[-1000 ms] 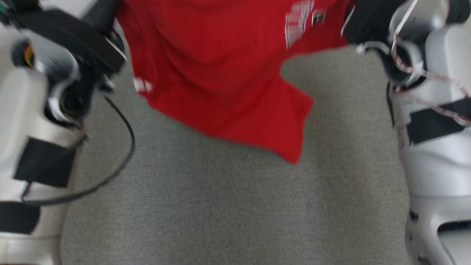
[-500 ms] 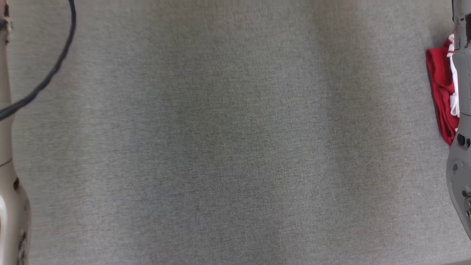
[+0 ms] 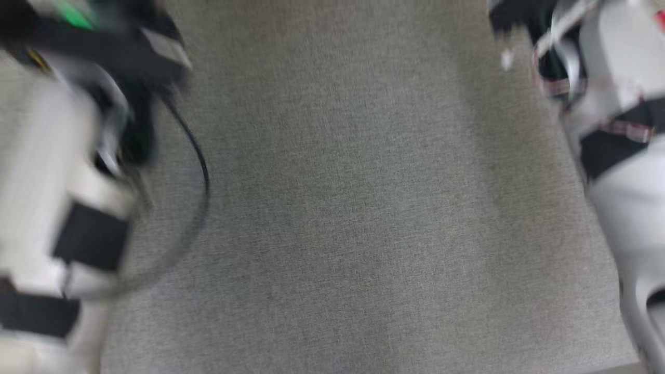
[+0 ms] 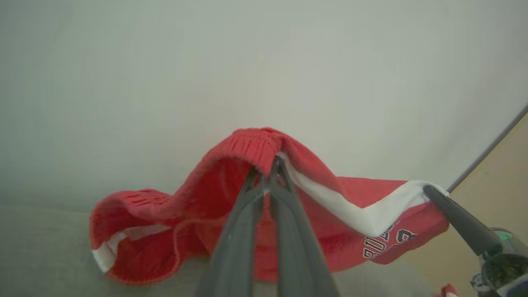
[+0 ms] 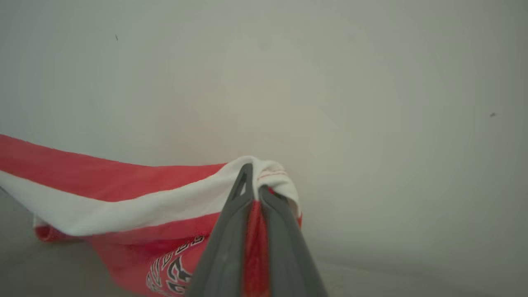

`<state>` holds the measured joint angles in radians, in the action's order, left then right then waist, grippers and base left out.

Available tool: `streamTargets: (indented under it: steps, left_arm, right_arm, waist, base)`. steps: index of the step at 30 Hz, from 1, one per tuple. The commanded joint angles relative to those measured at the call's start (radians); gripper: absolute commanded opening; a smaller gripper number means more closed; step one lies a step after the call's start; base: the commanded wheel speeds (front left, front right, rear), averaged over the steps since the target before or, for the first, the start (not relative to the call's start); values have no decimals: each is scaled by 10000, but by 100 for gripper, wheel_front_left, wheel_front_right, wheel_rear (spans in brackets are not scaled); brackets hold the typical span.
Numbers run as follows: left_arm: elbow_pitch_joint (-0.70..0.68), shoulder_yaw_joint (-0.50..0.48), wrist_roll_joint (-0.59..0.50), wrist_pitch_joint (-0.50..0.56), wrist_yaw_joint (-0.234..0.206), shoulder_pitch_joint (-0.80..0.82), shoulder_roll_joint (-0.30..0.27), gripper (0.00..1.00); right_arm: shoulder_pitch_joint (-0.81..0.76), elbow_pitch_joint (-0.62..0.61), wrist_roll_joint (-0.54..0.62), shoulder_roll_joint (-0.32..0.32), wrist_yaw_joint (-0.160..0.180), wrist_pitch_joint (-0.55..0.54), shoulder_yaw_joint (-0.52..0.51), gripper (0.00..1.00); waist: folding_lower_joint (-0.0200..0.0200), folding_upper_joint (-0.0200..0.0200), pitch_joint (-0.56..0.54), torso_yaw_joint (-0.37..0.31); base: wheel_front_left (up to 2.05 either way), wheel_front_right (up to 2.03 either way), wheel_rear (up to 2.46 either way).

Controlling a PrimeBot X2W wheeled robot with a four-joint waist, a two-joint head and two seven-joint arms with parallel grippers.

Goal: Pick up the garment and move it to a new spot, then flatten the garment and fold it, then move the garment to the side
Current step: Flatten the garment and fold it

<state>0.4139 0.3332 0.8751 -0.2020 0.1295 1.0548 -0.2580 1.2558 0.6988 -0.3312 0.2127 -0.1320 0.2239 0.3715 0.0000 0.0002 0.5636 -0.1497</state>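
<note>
Left gripper: fingers pinched narrow on a ribbed red edge of the garment, raised.
Garment: red with a white band and dark lettering. It hangs slack between the two grippers, lower edge close to the grey surface; whether it touches cannot be told.
Right gripper: fingers pinched narrow on the white-banded edge, red cloth between them.
Surface: grey fabric, lying between the blurred left forearm and right forearm. A black cable loops beside the left one.
Step in hand: judged to be carrying the lifted garment to a new spot.
Next move: calls for lowering both grippers together with the held edge taut, so the cloth lands flat for folding.
</note>
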Motion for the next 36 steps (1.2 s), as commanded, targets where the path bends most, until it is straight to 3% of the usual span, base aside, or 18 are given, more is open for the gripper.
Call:
streamTargets:
  steps: [1, 7, 11, 19, 20, 22, 28, 36]
  left_arm:
    - [-225, 134, 152, -104, 7, -494, -154, 0]
    - [-1296, 1285, 267, -431, 2, -3023, -687, 0]
    - [-1447, 1636, 43, -546, -1, -4443, -764, 0]
    - [-1140, 2179, -316, -500, -713, -6582, -816, 0]
    - [-1140, 2179, -316, -500, -713, -6582, -816, 0]
    - [-1069, 2418, -446, -218, -1015, -7151, -980, 0]
    - [-1301, 2769, -473, 441, -1627, -8279, -1347, 0]
    - [-1783, 3323, -320, 1214, -1786, -9580, -1825, 0]
  right_arm:
    - [-440, -218, -273, 142, 27, -66, 42, 0]
    - [-3390, -2339, -1376, 886, 27, -1063, -202, 0]
    - [-5688, -4045, -1397, 1339, 27, -1867, -821, 0]
    - [-9632, -6703, -992, 1170, 27, -4650, -2015, 0]
    - [-9632, -6703, -992, 1170, 27, -4650, -2015, 0]
    - [-10716, -7499, -913, 1106, 27, -5953, -2247, 0]
    - [-12469, -8714, -956, 838, 27, -8084, -2521, 0]
    - [-14564, -9768, -1285, 413, 27, -10368, -2766, 0]
  waist:
    - [0, -2, -717, 437]
    - [0, -2, -1792, 670]
    - [0, -2, -2521, 721]
    - [0, -2, -3649, 679]
    - [0, -2, -3649, 679]
    - [0, -2, -3975, 686]
    - [0, -2, -4492, 747]
    - [0, -2, -4932, 912]
  base:
    - [0, 0, 0]
    - [0, 0, 0]
    - [0, 0, 0]
    - [0, 0, 0]
    - [0, 0, 0]
    - [0, 0, 0]
    - [0, 0, 0]
    - [0, 0, 0]
